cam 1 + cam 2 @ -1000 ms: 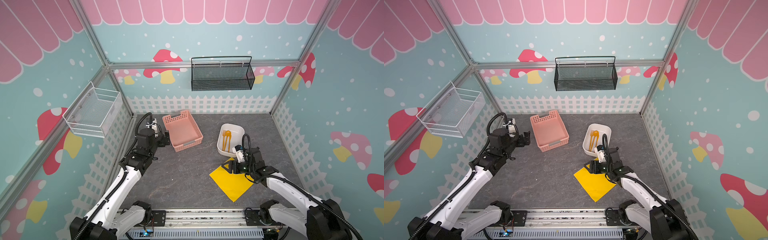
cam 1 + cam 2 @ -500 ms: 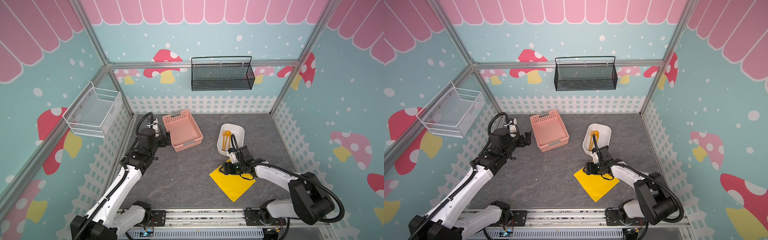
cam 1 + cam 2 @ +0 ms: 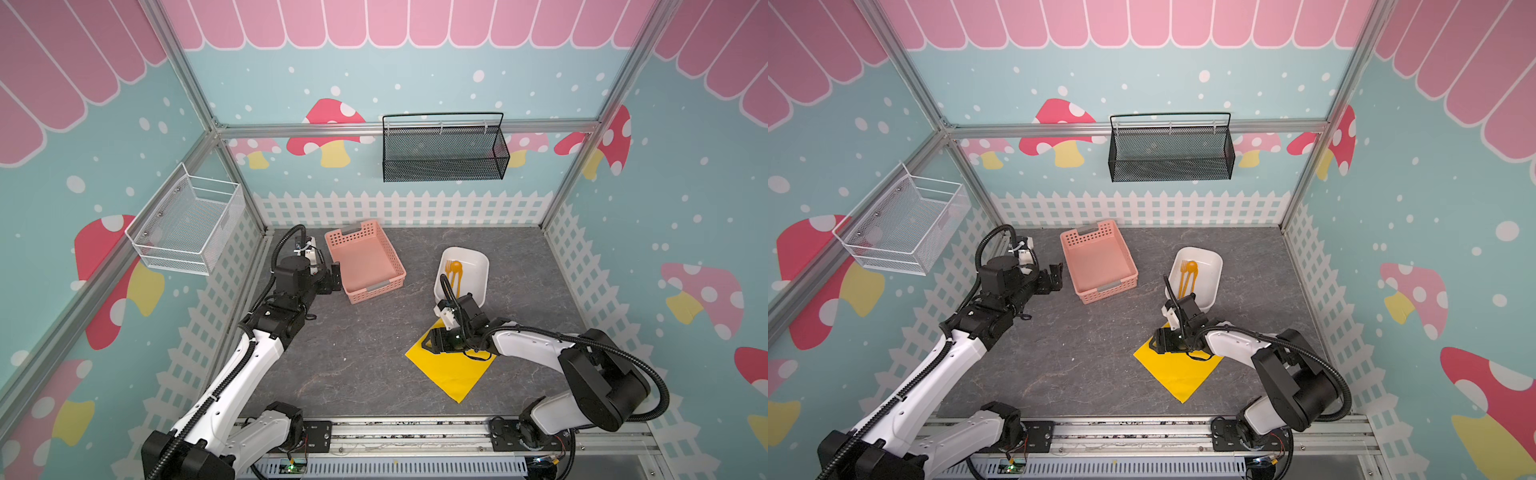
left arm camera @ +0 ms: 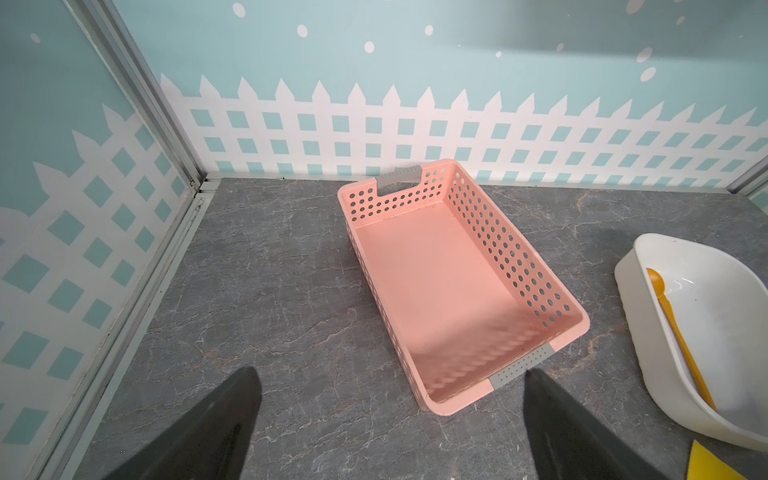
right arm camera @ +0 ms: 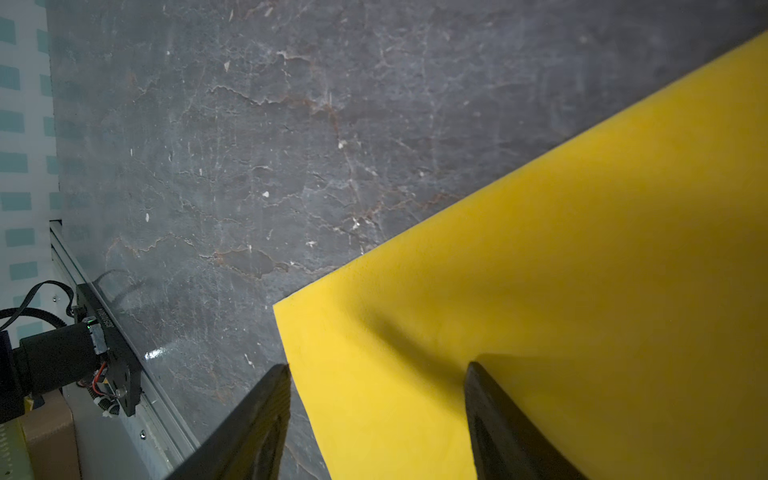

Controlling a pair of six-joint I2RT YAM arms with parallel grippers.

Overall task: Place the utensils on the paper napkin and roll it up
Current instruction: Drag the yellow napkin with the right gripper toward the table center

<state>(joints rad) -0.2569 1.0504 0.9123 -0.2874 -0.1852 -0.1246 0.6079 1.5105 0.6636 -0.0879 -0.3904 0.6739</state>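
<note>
The yellow paper napkin lies flat on the grey table like a diamond, in front of the white tub. The orange utensils lie inside that tub. My right gripper is open and low over the napkin's left corner. One finger is above the sheet, the other above bare table beside its edge. My left gripper is open and empty beside the pink basket's near corner.
The empty pink perforated basket stands at the back centre-left. A black mesh basket hangs on the back wall and a white wire basket on the left wall. A metal rail runs along the front edge.
My right gripper has slid left from the napkin's upper part to its left corner, and the arm's elbow has swung in to the left. The left arm has not moved.
</note>
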